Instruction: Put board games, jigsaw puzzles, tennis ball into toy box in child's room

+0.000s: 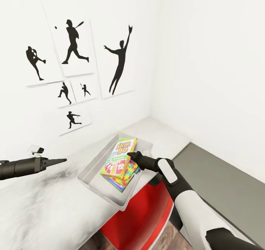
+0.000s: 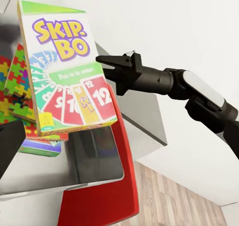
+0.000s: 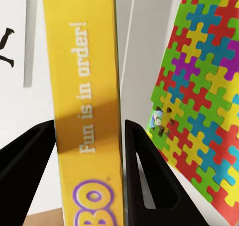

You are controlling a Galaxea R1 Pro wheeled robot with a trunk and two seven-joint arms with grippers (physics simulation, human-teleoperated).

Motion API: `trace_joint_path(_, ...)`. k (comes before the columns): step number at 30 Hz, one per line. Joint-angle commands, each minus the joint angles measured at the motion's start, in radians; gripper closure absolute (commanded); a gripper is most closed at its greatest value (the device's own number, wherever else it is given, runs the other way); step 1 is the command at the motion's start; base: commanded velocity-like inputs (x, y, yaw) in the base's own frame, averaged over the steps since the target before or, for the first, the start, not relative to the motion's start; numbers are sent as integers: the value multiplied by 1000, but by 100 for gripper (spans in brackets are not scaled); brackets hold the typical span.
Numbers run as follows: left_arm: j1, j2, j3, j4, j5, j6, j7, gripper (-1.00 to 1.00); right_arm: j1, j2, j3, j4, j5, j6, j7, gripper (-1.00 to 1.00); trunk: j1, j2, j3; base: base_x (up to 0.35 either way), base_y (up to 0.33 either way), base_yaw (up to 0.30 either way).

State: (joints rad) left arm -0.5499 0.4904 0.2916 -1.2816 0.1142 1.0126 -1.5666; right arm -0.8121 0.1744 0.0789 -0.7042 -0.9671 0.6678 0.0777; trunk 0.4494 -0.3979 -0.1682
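While the Skip-Bo box (image 1: 120, 159) was tilted in the toy box (image 1: 89, 180), it was above a jigsaw puzzle (image 1: 129, 176), whose coloured interlocking pattern showed beneath its lower edge. In the right wrist view, the yellow side of the Skip-Bo box (image 3: 89, 111), printed "Fun is in order!", stood between the two black fingers (image 3: 149, 176), which lay on either side of it; whether the pads pressed on it could not be told. The jigsaw puzzle (image 3: 199, 86) stood close beside it. The right gripper (image 1: 131, 155) reached the box's right edge, over the bin. The toy box sat on the pale table (image 1: 36, 206), near the corner of the white walls. The left gripper (image 1: 62, 160) hung well apart to the left, its fingers drawn to a narrow point, holding nothing. A red chair (image 1: 147, 213) stood below the bin's near edge.
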Motion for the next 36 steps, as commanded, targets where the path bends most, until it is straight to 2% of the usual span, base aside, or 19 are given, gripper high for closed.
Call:
trace_joint_path(1,-1,0,0,0,-1,11,-4,-100,-1,0,-1,0,4,4,4,100,1,-2,-2,11,5,0)
trace_joint_path(8,-1,0,0,-1,0,11,-4,-100,-1,0,-1,0,4,5,4,100,1,-2,-2,3,1,0)
trace_joint_path(9,-1,0,0,-1,0,11,-4,-100,-1,0,-1,0,4,6,4,-100,1,-2,-2,0,0,0)
trace_joint_path(30,-1,1,0,-1,1,11,-4,-100,-1,0,-2,-5,5,4,11,-100,1,-2,1,0,-1,-16)
trace_joint_path(36,-1,1,0,-1,2,11,-4,-100,-1,0,0,-8,7,6,19,-100,1,-2,10,0,-168,-91)
